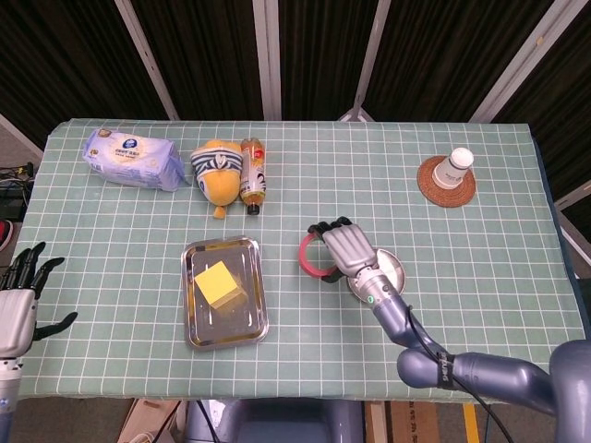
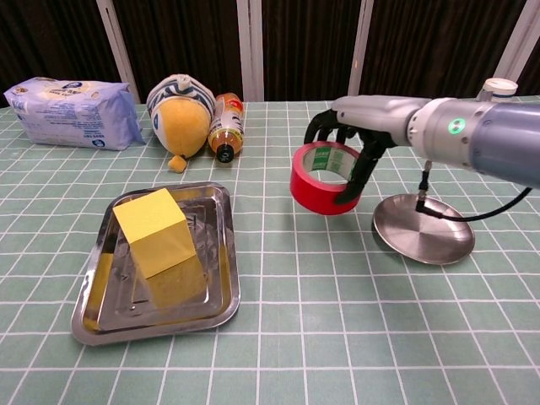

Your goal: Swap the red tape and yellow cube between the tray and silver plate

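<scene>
The right robot hand (image 2: 350,139) grips the red tape (image 2: 323,178) aloft between tray (image 2: 221,278) and silver plate (image 2: 422,232).

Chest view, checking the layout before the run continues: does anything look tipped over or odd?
The bottle lies on its side beside the toppled plush toy. The paper cup stands upside down on its coaster. The red tape is in the air, held by the right hand.
</scene>
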